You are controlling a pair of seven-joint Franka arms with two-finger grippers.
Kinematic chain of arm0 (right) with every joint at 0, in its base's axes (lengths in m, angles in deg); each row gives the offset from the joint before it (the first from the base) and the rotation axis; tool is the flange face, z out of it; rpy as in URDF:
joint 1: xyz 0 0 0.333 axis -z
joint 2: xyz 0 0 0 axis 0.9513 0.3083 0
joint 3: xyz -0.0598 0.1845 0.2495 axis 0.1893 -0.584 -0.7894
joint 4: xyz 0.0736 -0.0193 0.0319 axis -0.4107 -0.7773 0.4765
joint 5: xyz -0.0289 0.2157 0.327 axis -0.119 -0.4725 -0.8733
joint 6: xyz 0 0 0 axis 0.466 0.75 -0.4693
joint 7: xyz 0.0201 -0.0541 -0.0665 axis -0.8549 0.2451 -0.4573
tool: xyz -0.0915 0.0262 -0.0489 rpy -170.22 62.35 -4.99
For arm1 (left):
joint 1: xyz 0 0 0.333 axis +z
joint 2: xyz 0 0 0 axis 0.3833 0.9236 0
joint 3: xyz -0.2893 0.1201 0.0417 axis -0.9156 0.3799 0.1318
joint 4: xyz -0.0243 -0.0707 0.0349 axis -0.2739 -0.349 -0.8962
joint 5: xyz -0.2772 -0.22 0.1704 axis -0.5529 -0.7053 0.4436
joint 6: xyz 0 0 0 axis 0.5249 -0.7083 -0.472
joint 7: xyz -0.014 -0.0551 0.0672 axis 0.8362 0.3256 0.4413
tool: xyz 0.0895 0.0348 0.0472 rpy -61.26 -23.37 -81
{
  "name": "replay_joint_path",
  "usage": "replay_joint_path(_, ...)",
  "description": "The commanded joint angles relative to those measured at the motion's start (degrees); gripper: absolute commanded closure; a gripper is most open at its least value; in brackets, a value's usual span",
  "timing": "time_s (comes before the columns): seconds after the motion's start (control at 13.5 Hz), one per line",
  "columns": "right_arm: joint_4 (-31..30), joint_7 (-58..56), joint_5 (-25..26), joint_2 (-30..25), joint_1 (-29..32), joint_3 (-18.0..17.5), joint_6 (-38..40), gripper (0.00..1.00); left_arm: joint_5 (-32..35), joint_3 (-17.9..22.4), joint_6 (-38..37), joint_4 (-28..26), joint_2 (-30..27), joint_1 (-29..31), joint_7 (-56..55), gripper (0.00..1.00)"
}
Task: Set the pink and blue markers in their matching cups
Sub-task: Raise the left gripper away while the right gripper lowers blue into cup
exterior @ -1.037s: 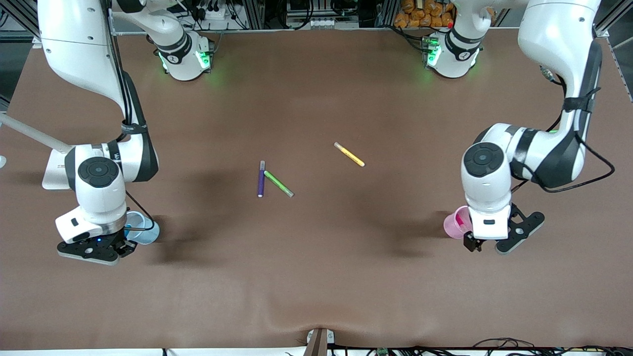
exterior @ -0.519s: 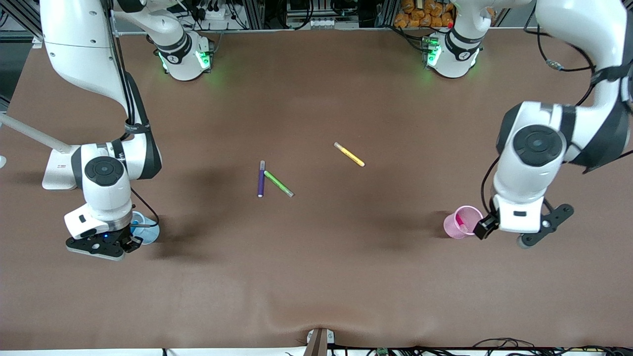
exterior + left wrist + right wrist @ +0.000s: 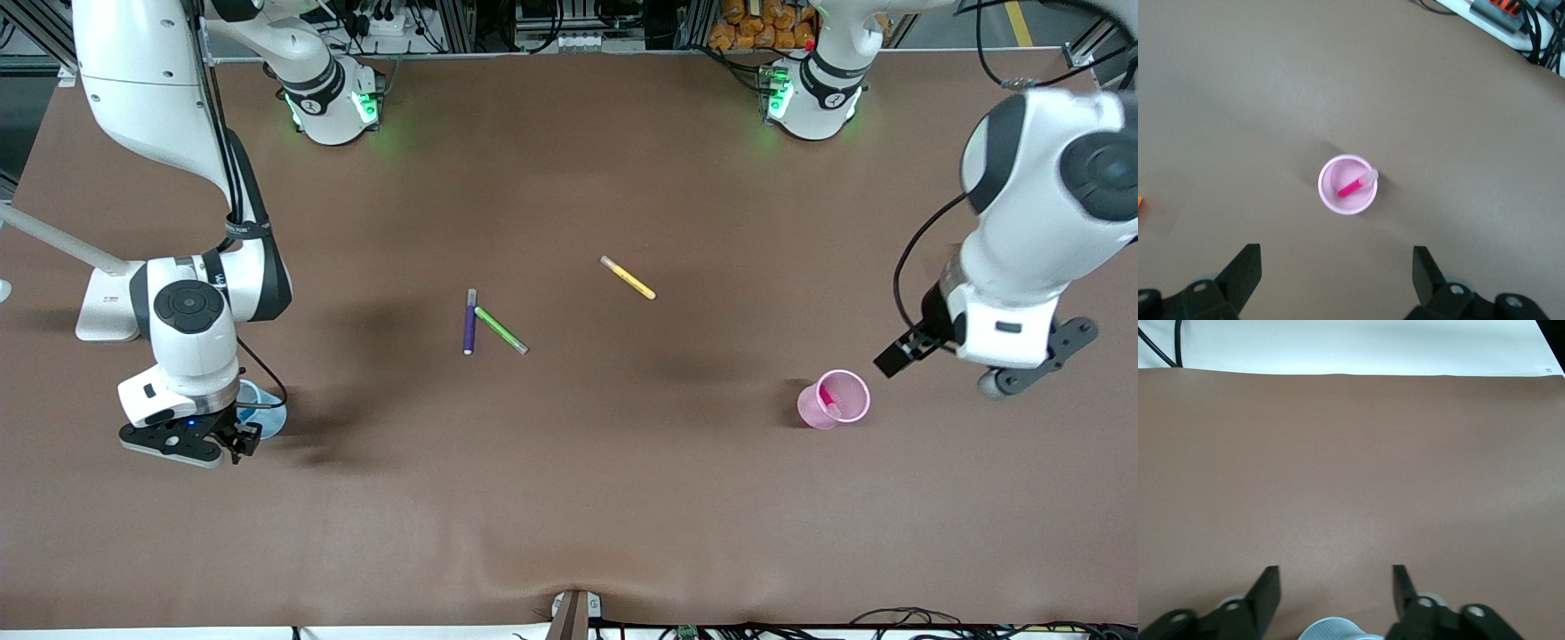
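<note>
Magenta marker [image 3: 827, 397], pale pink cup [image 3: 836, 411], brown table [image 3: 569, 498]

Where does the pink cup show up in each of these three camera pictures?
Front view: pink cup on the brown table, toward the left arm's end, pink marker inside.
Left wrist view: mid-picture, marker leaning inside.
Right wrist view: not in it.
Shared landmark: the pink marker.

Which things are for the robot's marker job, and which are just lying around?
For the job:
- pink marker, in the pink cup
- blue cup, under the right tool

Just lying around:
- purple marker
- green marker
- yellow marker
</note>
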Motion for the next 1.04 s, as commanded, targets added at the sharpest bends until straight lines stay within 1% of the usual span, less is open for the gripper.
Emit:
replay_joint_path(0.0,0.6,-0.2,1.6,-2.0,0.4,-0.4,0.8,0.00,-1.7,-0.4,-7.2,4.3,-1.8,0.5,4.7,0.00)
replay_joint_path(0.07,1.4,-1.9,1.5,-1.8,0.4,-0.4,0.9,0.00,-1.7,-0.2,-8.4,4.4,-2.8,0.5,6.8,0.00)
replay_joint_path(0.15,4.0,-3.8,1.3,-1.6,0.7,-0.5,1.8,0.00,-1.7,-0.1,-9.5,4.4,-4.2,0.9,9.0,0.00)
replay_joint_path(0.22,7.0,-5.8,0.8,-0.9,0.8,-0.7,5.7,0.00,-2.2,-0.2,-11.1,4.4,-5.2,1.6,11.6,0.00)
replay_joint_path(0.3,10.5,-7.1,0.4,-0.1,0.8,-1.2,10.0,0.00,-4.4,0.0,-13.7,4.4,-6.9,2.5,14.1,0.00)
replay_joint_path(0.37,12.6,-7.2,-0.4,0.4,1.1,-2.6,12.4,0.00,-6.1,0.0,-15.3,4.4,-7.9,3.7,17.0,0.00)
replay_joint_path(0.52,15.6,-8.5,-5.3,0.4,3.5,-5.6,16.0,0.00,-6.5,0.2,-18.3,4.4,-10.0,4.7,25.6,0.00)
replay_joint_path(0.59,17.8,-10.6,-7.6,0.5,4.9,-7.3,19.3,0.00,-6.1,0.0,-18.7,4.5,-10.1,5.0,28.6,0.00)
replay_joint_path(0.67,20.4,-12.9,-9.5,0.9,5.5,-7.9,22.4,0.00,-5.6,-0.3,-20.8,4.5,-10.3,4.9,30.1,0.00)
replay_joint_path(0.81,24.6,-15.7,-12.3,1.6,5.5,-8.1,27.0,0.00,-5.6,-0.3,-22.7,4.3,-13.3,5.0,31.0,0.00)
replay_joint_path(0.96,27.4,-19.3,-16.5,1.7,5.8,-9.0,30.1,0.00,-6.2,0.3,-25.0,3.8,-14.6,5.2,33.7,0.00)
